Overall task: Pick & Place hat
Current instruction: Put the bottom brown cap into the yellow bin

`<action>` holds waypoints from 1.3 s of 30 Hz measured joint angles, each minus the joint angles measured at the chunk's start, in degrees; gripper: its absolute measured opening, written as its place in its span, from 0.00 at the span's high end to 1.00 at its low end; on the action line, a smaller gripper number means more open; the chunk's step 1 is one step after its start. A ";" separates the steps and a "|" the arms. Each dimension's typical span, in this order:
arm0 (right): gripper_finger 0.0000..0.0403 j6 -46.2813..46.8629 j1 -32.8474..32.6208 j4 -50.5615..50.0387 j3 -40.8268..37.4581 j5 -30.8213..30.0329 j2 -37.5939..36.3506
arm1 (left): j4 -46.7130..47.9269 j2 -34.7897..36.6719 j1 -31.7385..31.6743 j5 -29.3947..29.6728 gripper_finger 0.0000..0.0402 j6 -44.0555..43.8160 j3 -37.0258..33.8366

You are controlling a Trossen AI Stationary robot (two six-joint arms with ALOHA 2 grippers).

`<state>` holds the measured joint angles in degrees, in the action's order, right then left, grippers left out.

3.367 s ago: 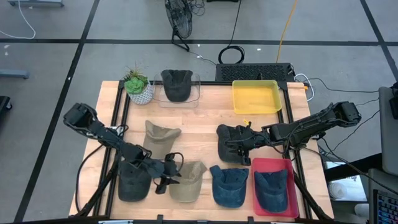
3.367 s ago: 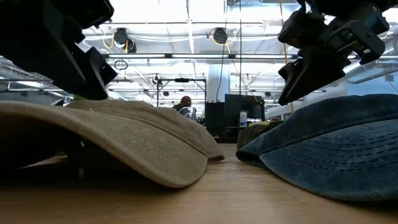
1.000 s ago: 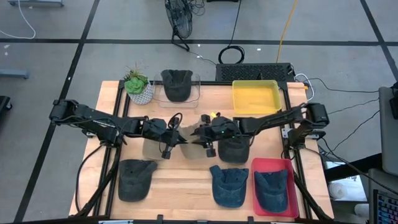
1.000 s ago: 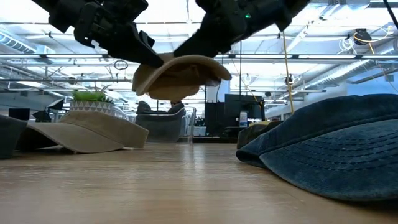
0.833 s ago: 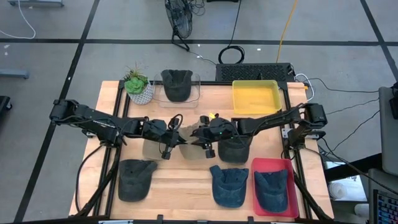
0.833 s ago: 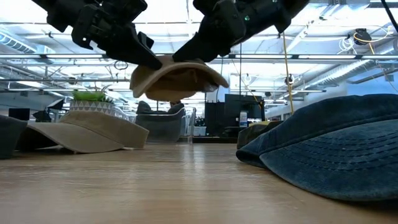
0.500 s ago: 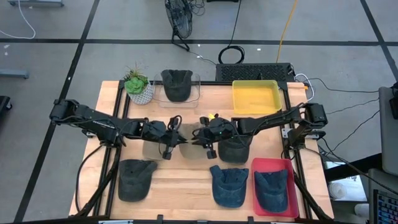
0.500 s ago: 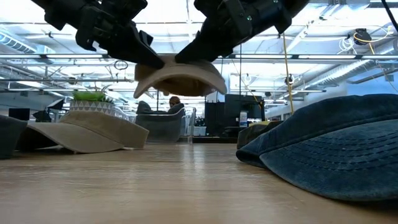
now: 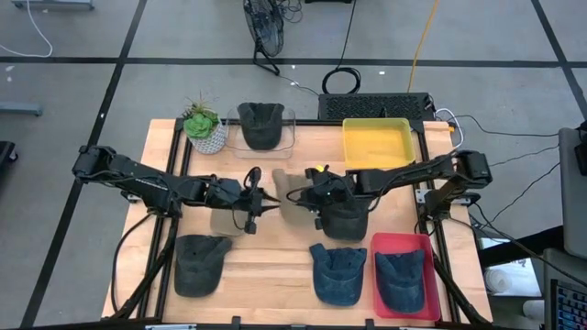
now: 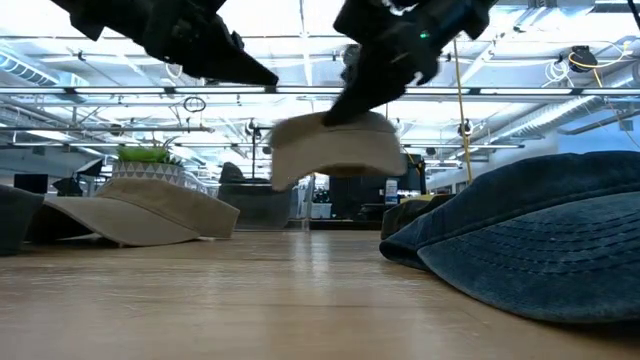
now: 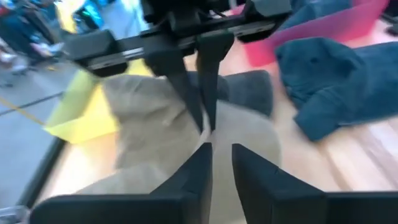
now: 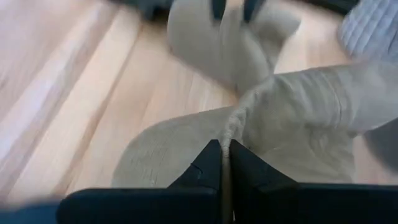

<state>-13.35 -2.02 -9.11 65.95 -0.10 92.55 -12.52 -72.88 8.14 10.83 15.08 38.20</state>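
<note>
My right gripper [image 12: 224, 163] pinches a tan hat [image 12: 292, 118] of matt, ribbed cloth. Below, the desk [image 10: 250, 300] is smooth pale wood; the blue hat [image 10: 540, 240] looks like coarse denim.

Hat [image 9: 292, 194] mid-table, betw. left tool [image 9: 267, 199] & right tool [image 9: 310, 203].

a potted succulent [image 9: 203, 128] in a white pot is standing at the far left corner of the wooden table [image 9: 275, 275]. a black box with a vented top [image 9: 374, 106] is sitting just beyond the table's far edge, with a black cable coil [image 9: 341, 82] lying on the grey floor behind it and a yellow cord [image 9: 420, 41] running away across the floor. a black fan [image 9: 263, 27] is standing farther back.
</note>
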 joint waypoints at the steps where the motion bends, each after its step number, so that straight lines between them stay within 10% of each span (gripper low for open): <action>1: 1.00 0.23 0.18 -2.34 0.00 -0.10 -1.08 | -0.47 -0.02 0.04 1.26 0.80 0.52 0.00; 12: 1.00 -3.80 4.73 -20.65 -4.64 -8.44 -22.16 | -19.26 -0.02 -0.18 4.30 0.81 7.96 -0.04; 22: 1.00 -10.66 23.49 -20.75 -14.10 -5.14 -39.87 | -24.98 -0.02 -1.87 0.74 0.81 10.31 -0.04; 29: 1.00 4.49 35.39 -13.48 -19.22 -18.01 -41.25 | -26.90 -0.02 -5.69 0.72 0.80 8.73 -0.04; 39: 1.00 25.96 42.03 3.44 -32.41 -18.07 -40.57 | -26.71 -0.02 -8.31 0.70 0.80 4.07 -0.04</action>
<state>12.61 40.01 -5.67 33.54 -18.17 51.99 -39.23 -72.90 -0.17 11.53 19.16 38.15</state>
